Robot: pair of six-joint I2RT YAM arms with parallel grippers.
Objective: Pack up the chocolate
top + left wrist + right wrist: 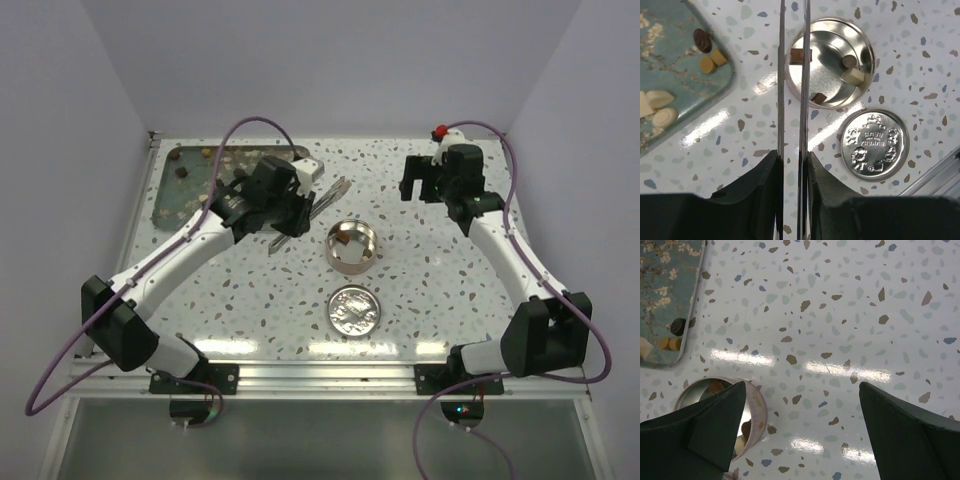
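Left tool (792,161) grips tweezers (804,90), blades crossing the tin (827,75) (chocolate (852,76) inside)

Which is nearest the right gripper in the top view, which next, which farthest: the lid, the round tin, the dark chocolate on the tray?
From the right gripper:
1. Round tin, just to its left.
2. Lid, past the tin, lower in the view.
3. Dark chocolate, on the tray, far left.

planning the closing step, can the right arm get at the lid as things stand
Probably yes: the right gripper is open and empty, and the lid lies uncovered beside the tin, with the tongs held by the left gripper farther back.
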